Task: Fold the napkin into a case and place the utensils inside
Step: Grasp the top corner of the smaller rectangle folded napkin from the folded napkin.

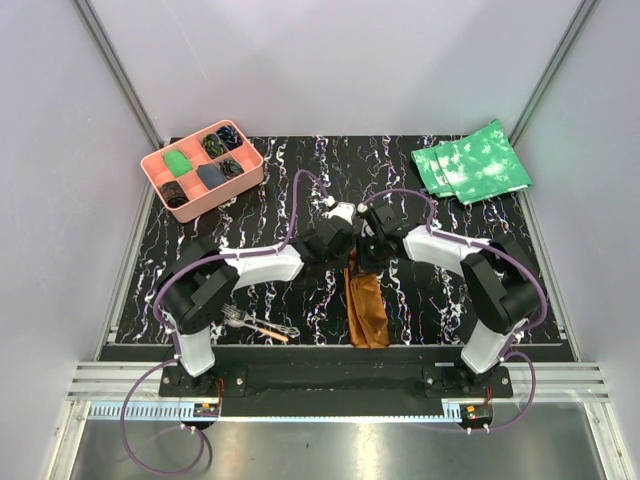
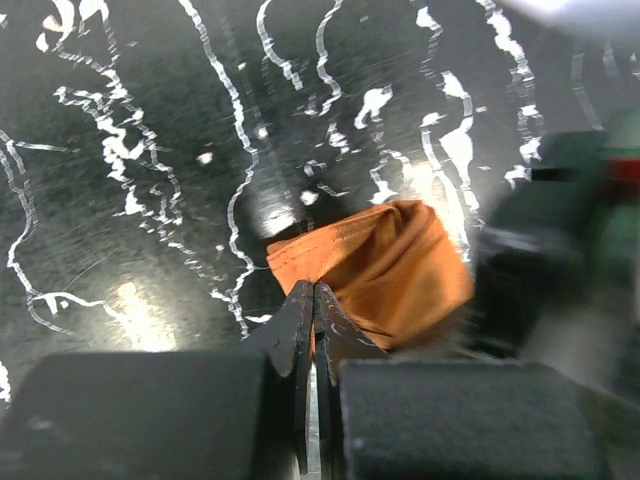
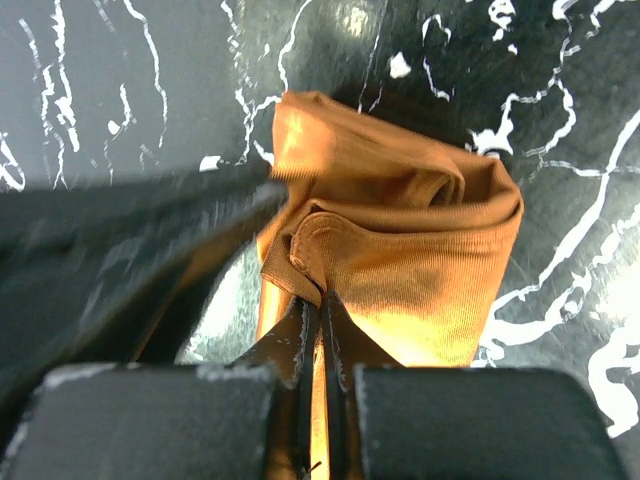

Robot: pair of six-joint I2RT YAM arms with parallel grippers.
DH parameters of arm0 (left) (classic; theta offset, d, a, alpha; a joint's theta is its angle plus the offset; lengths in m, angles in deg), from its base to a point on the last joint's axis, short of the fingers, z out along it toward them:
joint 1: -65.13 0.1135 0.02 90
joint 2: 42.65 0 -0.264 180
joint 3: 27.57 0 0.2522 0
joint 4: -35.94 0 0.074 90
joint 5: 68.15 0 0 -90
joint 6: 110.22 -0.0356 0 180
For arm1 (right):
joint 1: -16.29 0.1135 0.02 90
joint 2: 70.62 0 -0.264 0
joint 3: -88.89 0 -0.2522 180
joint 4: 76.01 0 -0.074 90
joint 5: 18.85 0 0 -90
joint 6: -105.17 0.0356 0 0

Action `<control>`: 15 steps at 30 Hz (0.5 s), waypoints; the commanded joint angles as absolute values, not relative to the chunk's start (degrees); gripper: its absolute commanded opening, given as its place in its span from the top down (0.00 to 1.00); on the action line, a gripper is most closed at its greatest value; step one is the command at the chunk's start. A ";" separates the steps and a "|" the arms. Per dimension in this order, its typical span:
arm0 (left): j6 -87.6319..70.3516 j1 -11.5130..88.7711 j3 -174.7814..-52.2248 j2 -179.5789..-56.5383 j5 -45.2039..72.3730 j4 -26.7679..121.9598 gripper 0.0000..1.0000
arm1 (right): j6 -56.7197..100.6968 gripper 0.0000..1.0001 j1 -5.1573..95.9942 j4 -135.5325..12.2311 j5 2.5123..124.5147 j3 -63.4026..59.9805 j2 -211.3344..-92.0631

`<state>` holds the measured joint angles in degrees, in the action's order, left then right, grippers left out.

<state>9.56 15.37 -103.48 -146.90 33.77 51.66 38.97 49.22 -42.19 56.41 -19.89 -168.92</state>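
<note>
Napkin [image 1: 366, 310], rust-brown strip: left gripper [image 2: 313, 300] and right gripper [image 3: 320, 300] are both pinching its far end, evidently to fold it over.

Pale grey walls [image 1: 330, 60]; blk marbled tabletop [image 1: 300, 160].

Pink compartment tray [image 1: 232, 192] at the marbled mat's [image 1: 300, 160] far-left corner, green cloths [image 1: 470, 162] far right.

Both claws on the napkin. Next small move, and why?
Probably let go with the right claw while the left keeps hold of the far end, as a step in folding the strip over. The left claw and right claw are each shut on the far end of the napkin; the rest lies as a narrow strip, and the utensils lie apart, near the left base.
</note>
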 commanded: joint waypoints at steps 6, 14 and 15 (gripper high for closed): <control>9.13 15.21 -100.22 -140.04 31.87 44.17 1.00 | 39.52 1.00 48.81 -40.98 55.07 -15.73 -172.83; 10.37 14.86 -100.04 -141.44 30.37 44.08 1.00 | 41.54 1.00 47.85 -40.36 54.90 -12.84 -174.15; 10.45 14.94 -100.48 -141.53 30.46 44.34 1.00 | 41.80 1.00 47.76 -40.27 54.63 -12.57 -174.50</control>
<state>9.82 15.24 -100.14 -142.88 31.54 48.09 40.39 48.65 -40.27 55.41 -15.61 -173.38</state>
